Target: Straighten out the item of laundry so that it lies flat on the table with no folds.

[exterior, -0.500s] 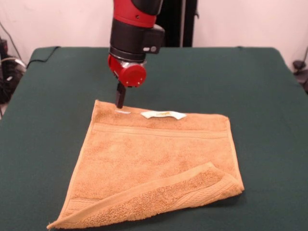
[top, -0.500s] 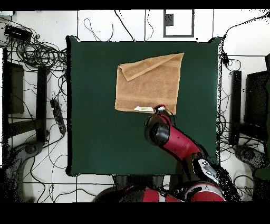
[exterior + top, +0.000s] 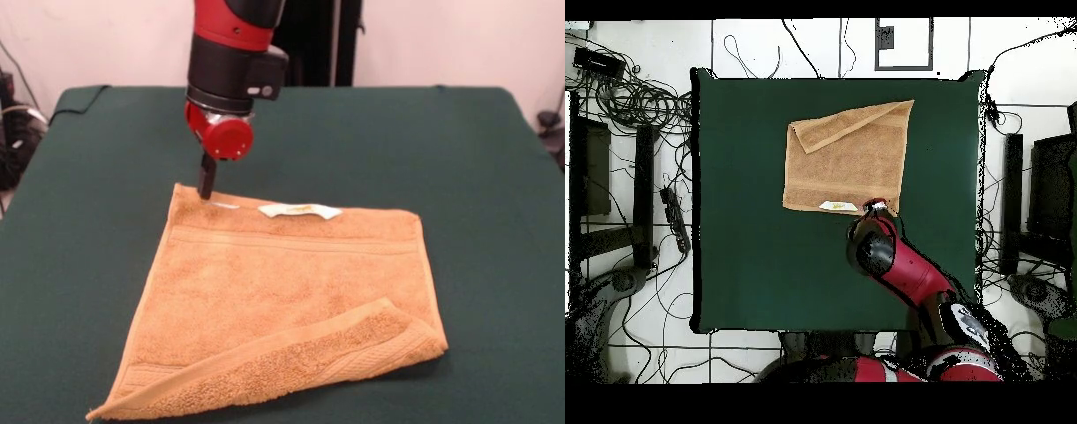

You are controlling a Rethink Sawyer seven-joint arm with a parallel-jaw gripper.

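Observation:
The orange-tan towel (image 3: 282, 291) lies on the green table (image 3: 415, 141), a little left of centre. Its near edge is folded back over itself in a thick diagonal band (image 3: 291, 362). A white label (image 3: 298, 210) sits on its far edge. My gripper (image 3: 206, 187) comes down from above and its tip stands at the towel's far left corner, just left of the label. In the overhead view the towel (image 3: 845, 165) has its fold on the side away from the robot, and the gripper (image 3: 877, 206) is at the towel's corner nearest the base.
The table (image 3: 745, 260) is far wider than the towel. Cables (image 3: 635, 95) and dark equipment (image 3: 590, 170) lie on the floor around it. A dark cloth corner (image 3: 79, 95) hangs at the table's far left.
The gripper has shifted a little along the towel's far edge, away from the label and closer to the corner. The towel has not moved.

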